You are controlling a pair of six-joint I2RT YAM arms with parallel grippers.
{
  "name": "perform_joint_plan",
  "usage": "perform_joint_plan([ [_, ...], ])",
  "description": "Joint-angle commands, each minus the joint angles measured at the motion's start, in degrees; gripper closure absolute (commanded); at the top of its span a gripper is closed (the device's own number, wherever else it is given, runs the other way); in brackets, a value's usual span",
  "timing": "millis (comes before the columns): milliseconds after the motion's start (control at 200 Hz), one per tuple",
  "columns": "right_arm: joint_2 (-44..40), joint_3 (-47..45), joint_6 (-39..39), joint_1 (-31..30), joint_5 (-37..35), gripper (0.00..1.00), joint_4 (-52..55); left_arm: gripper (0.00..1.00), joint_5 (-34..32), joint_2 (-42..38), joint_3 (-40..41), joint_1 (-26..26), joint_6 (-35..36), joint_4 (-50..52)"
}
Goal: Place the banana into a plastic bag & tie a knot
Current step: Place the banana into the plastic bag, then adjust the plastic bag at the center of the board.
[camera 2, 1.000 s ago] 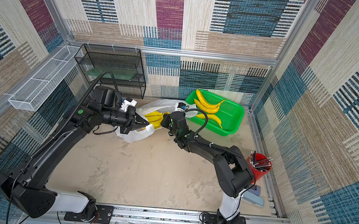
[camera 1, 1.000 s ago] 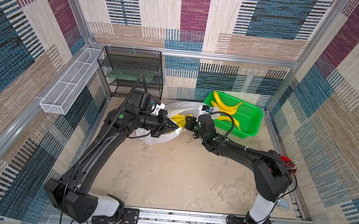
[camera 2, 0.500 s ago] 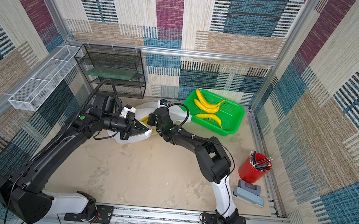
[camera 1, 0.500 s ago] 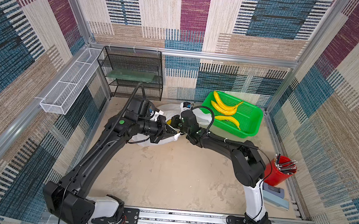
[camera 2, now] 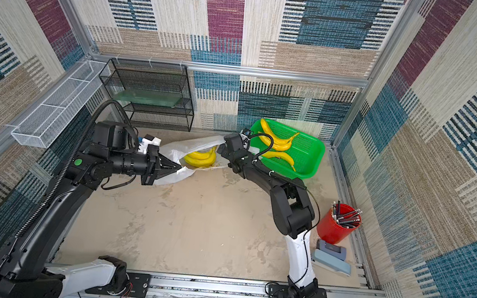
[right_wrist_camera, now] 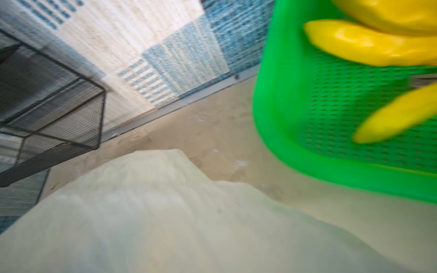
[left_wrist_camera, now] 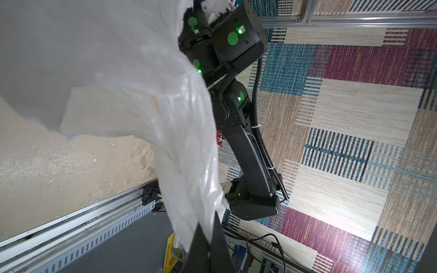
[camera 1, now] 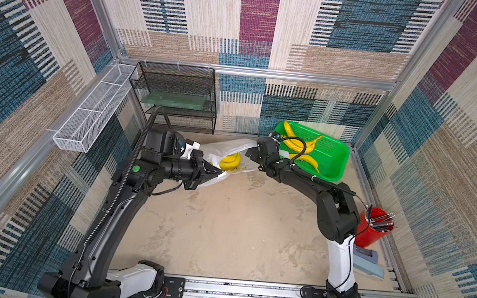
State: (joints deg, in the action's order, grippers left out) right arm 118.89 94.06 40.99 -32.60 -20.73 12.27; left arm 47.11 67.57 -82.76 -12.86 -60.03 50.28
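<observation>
Sandy table (camera 1: 237, 232) fills the cell floor. Black wire shelf (camera 1: 176, 96) stands far left against the back wall. Green basket (camera 1: 334, 157) sits far right, loose bananas (camera 1: 296, 142) in it.

Plastic bag (camera 1: 219, 149) lies crumpled at far centre, between shelf and basket, seen in both top views (camera 2: 175, 151). Banana bunch (camera 1: 229, 162) sits inside it, yellow showing at the open mouth.

Left gripper (camera 1: 218, 172) is at the bag's near-left edge, clamped tight on a fold. The left wrist view shows the plastic bag (left_wrist_camera: 184, 141) running down into the pinch.

Right gripper (camera 1: 249, 152) is at the bag's far-right corner, right of the bunch, at the end of a drawn-out strip. Its fingers are hidden and its wrist view is blurred. Cannot tell whether it is spread or closed, or holding the strip.
</observation>
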Motion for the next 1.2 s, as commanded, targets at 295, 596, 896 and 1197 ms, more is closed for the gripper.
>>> perform_joint_plan([
  [295, -23.38, -10.96, 14.59, -6.30, -11.53, 0.05, 35.89, 1.00, 2.89, 1.44, -2.39, 6.01, 10.98, 11.13],
  [596, -26.87, -13.50, 8.92, -3.26, -11.48, 0.09, 29.85, 1.00, 5.97, 6.05, -3.98, 6.09, 8.31, 4.57],
  [896, -20.08, 4.42, -9.71, -11.17, 6.17, 0.09, 30.37, 1.00, 4.53, 7.05, -4.19, 6.10, 9.29, 6.48],
  [1197, -24.01, 5.75, -15.07, -11.55, 33.49, 0.06, 26.94, 1.00, 4.39, 8.34, -6.06, 6.09, 9.46, 6.55],
])
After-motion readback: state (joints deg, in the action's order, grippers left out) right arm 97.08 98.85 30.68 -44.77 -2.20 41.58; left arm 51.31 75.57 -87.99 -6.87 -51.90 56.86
